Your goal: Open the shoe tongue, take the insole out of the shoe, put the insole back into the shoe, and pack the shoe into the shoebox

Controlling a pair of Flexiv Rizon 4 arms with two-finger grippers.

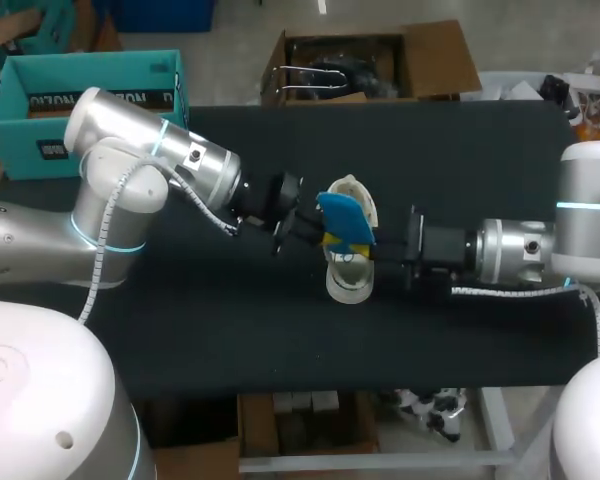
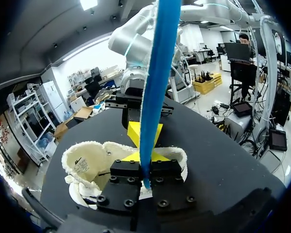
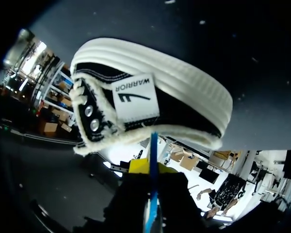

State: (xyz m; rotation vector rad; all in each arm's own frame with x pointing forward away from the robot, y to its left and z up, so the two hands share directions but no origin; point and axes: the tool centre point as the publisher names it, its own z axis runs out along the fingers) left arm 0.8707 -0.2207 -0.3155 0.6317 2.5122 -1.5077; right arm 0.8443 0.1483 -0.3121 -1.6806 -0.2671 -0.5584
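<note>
Insole (image 1: 345,222), thin blue foam sheet: light, bendy, likely buckles if pushed. Left gripper (image 2: 145,158) and right gripper (image 3: 152,170), 2 pinches clamped on opposite edges, above black canvas shoe (image 1: 350,285) with white rubber sole.

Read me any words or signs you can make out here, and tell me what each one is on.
"WARRIOR", with a curved mark: white label on the shoe.
Print on the teal shoebox: upside down, too blurred to read.
Small tag inside the shoe, left wrist view: too small to read.
</note>
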